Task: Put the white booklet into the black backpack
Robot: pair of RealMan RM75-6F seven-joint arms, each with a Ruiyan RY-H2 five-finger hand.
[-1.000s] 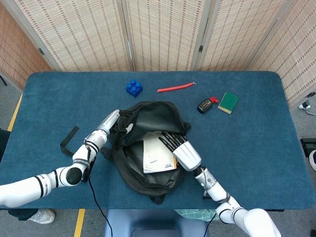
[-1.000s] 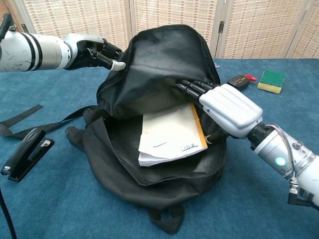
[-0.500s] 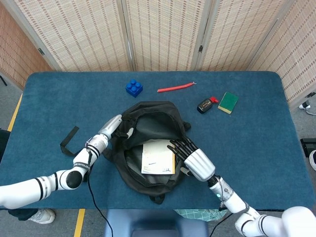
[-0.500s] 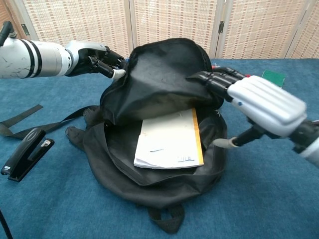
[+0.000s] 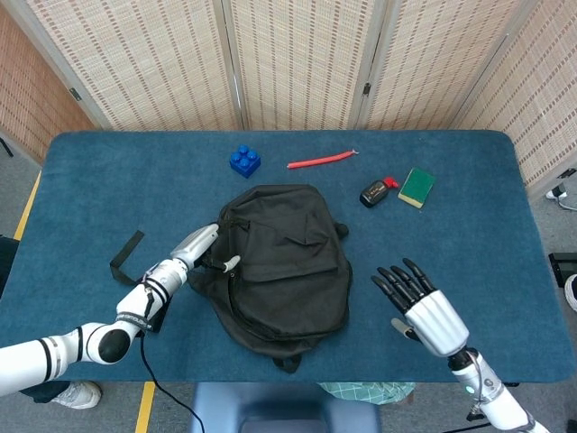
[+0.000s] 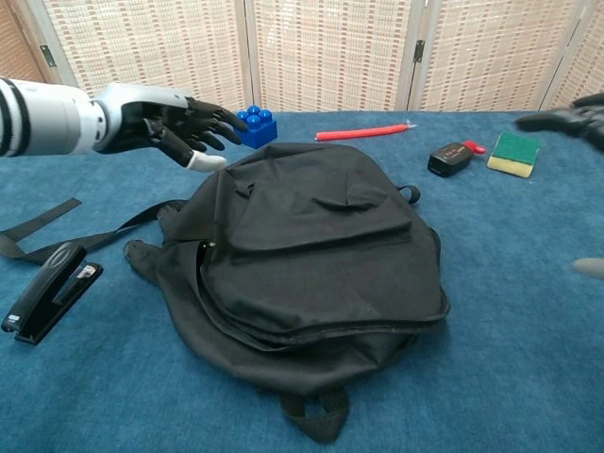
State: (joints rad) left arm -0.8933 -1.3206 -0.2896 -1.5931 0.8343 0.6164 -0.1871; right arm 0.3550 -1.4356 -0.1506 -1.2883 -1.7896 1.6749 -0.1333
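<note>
The black backpack point(image 5: 281, 262) point(image 6: 311, 260) lies flat in the middle of the table with its flap down over the opening. The white booklet is out of sight in both views. My left hand point(image 5: 200, 247) point(image 6: 170, 121) hovers open beside the backpack's upper left edge, fingers spread, holding nothing. My right hand point(image 5: 420, 307) is open to the right of the backpack, well apart from it, fingers spread. In the chest view only its dark fingertips point(image 6: 566, 117) show at the right edge.
A blue brick point(image 5: 244, 161) and a red stick point(image 5: 320, 161) lie behind the backpack. A black-and-red device point(image 5: 376, 191) and a green sponge point(image 5: 416, 187) sit at the back right. A black stapler point(image 6: 45, 302) and a strap point(image 5: 126, 255) lie at the left.
The left hand has let go of the flap, which dropped shut over the booklet. The right hand has pulled out of the backpack and moved right and toward the front edge.
</note>
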